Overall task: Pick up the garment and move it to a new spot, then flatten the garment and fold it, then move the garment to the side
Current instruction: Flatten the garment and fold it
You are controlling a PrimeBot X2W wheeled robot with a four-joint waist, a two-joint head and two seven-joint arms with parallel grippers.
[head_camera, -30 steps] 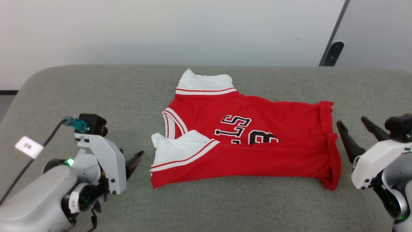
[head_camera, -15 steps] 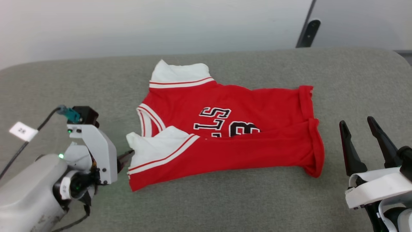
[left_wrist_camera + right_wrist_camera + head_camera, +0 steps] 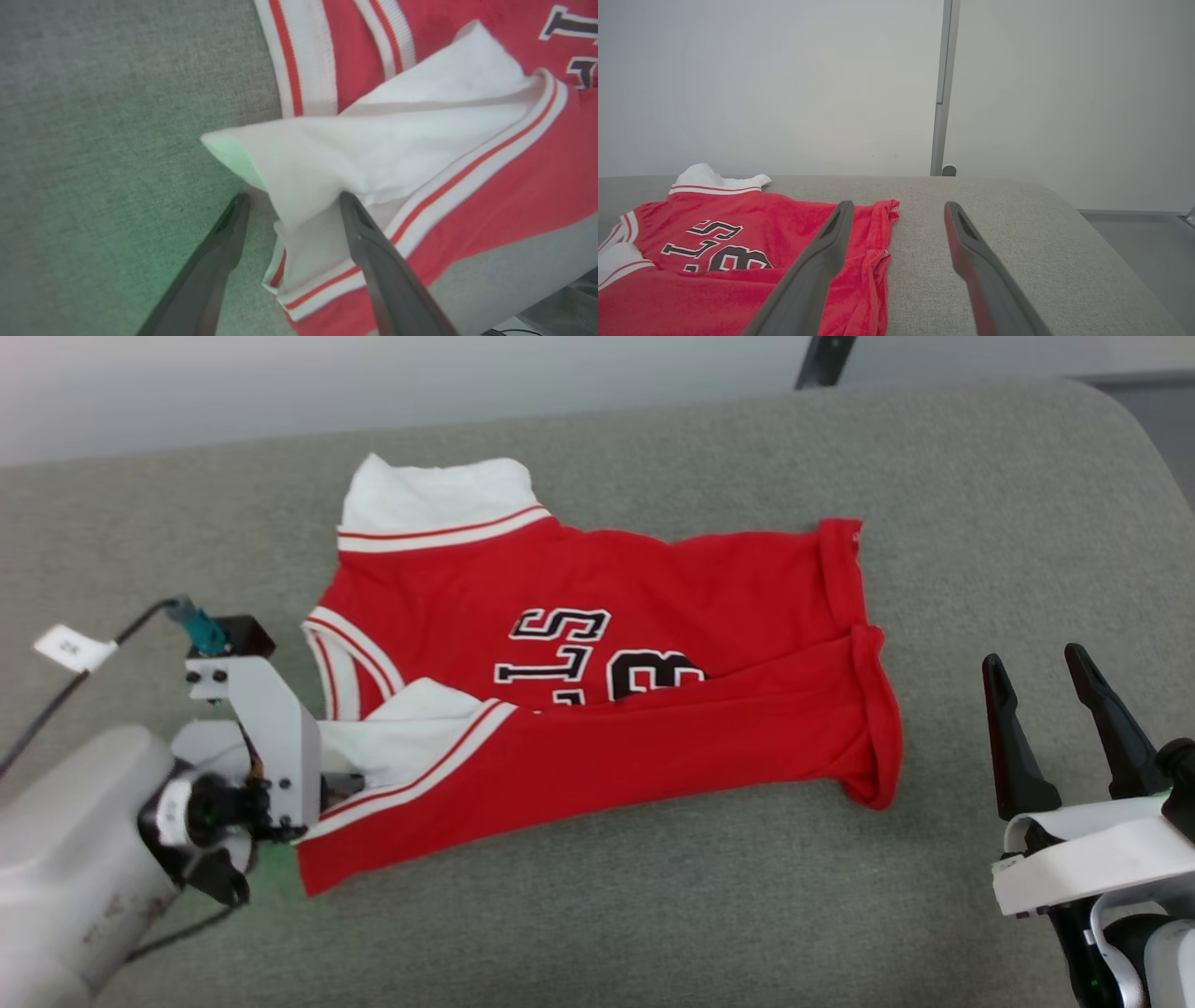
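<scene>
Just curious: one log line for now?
left claw: open around white sleeve; right claw: open, empty; red basketball shirt: half-folded, grey fabric surface

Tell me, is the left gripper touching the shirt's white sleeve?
Touching. In the left wrist view the open left gripper straddles the white sleeve, whose cloth lies under one fingertip.

Bright, even light; soft shadows; green glow on garment point(image 3: 397, 154) and cushion point(image 3: 117, 233); slight blur.
</scene>
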